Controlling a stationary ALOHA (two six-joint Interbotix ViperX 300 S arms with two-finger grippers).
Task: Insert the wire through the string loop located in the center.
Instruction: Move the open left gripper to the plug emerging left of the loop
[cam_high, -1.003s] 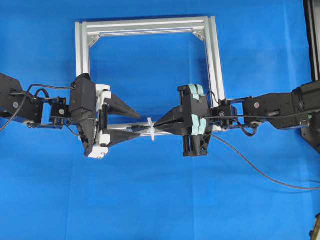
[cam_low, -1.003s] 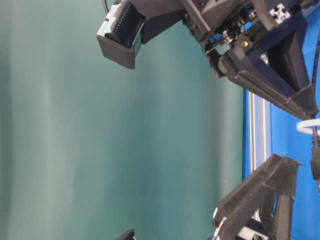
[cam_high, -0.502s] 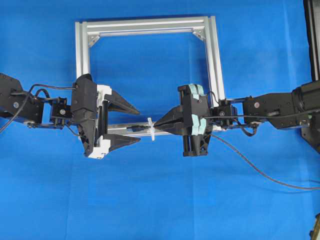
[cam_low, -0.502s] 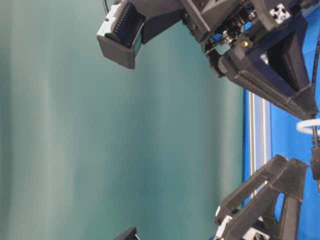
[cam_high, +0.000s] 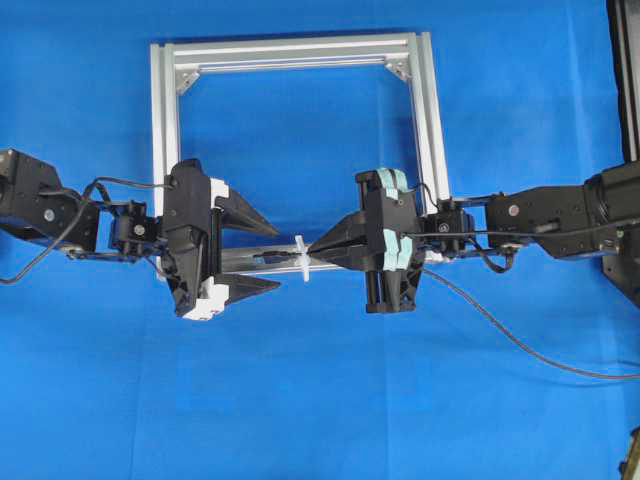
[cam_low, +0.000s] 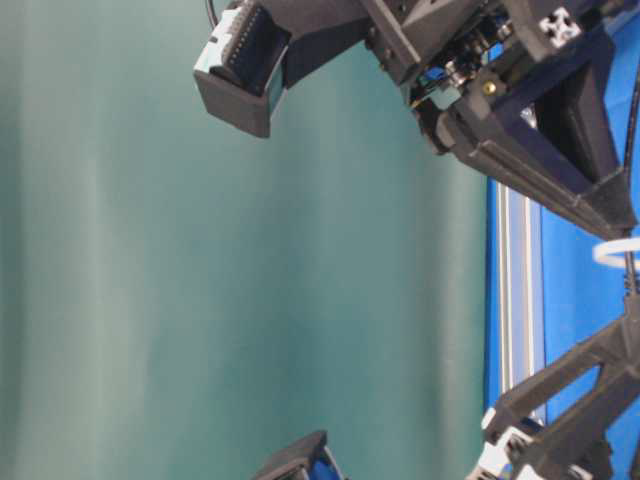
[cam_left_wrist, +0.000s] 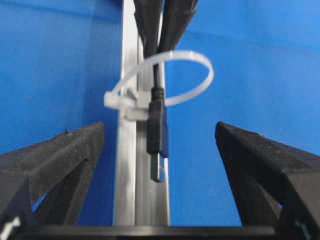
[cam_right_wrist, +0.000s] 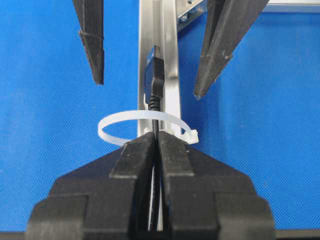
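Centrally, wire (cam_left_wrist: 157, 125): plug end passed through the string loop (cam_left_wrist: 165, 75), lying over the frame bar (cam_left_wrist: 127, 165). Right gripper (cam_right_wrist: 156, 142): jaws clamped on the wire just behind the loop. Left gripper (cam_high: 272, 255): jaws spread wide, flanking the plug, touching nothing.

A square silver aluminium frame (cam_high: 295, 52) with corner brackets (cam_high: 188, 79) is laid flat on the blue-covered counter (cam_high: 300, 400) in the upper middle of the overhead view, while a plain green backdrop (cam_low: 200, 300) is seen filling the left of the table-level view.
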